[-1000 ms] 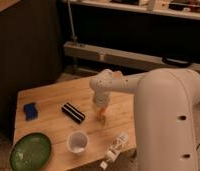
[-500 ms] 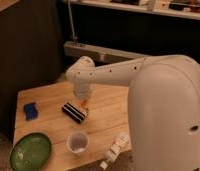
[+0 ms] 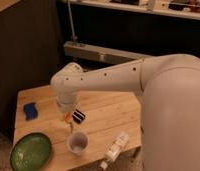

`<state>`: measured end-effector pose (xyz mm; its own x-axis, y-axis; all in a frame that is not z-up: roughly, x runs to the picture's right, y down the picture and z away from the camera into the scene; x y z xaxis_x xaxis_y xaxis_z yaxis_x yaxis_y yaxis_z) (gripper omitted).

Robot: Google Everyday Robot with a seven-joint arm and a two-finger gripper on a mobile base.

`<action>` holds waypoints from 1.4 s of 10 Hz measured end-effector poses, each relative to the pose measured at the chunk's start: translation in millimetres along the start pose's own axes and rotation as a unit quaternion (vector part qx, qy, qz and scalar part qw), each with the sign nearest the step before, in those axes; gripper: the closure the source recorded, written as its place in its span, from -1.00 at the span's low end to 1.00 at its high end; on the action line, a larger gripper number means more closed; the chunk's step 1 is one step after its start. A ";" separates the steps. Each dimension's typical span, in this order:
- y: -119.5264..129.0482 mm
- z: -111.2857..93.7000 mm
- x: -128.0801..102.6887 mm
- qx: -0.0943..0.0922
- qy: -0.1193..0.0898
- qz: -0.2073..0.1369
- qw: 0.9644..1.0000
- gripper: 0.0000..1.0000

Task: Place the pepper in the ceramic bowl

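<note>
My gripper [image 3: 68, 118] hangs from the white arm over the middle of the wooden table [image 3: 108, 112] and is shut on the small orange-red pepper [image 3: 67, 119], holding it above the tabletop. The dark green ceramic bowl [image 3: 31, 151] sits at the table's front left corner, below and to the left of the gripper, and holds nothing. The gripper is just above and left of the translucent white cup [image 3: 77, 142].
A black-and-white striped bar [image 3: 79, 116] lies just right of the gripper, partly hidden by it. A blue sponge [image 3: 29, 110] lies at the left edge. A white bottle [image 3: 115, 149] lies on its side near the front edge. A grey rail [image 3: 98, 52] runs behind the table.
The arm has swung left and toward the front with the pepper lifted off the table. It has gone from the table's right-middle past the striped bar to above the cup.
</note>
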<state>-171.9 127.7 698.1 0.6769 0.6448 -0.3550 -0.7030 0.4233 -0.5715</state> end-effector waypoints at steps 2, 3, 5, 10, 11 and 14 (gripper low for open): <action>48.3 -5.6 10.5 -0.036 0.001 -0.030 0.999 1.00; 52.8 -5.7 12.4 -0.039 0.001 -0.033 0.999 1.00; 52.6 -6.0 12.4 -0.039 0.001 -0.033 0.999 1.00; 66.2 13.8 8.6 -0.057 0.008 -0.068 0.996 1.00; 85.6 22.4 -0.6 -0.069 0.008 -0.095 0.993 1.00; 146.4 34.5 -22.7 -0.106 0.001 -0.180 0.978 1.00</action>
<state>-297.8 197.0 648.0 0.8722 0.4779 -0.1042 -0.3588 0.4802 -0.8005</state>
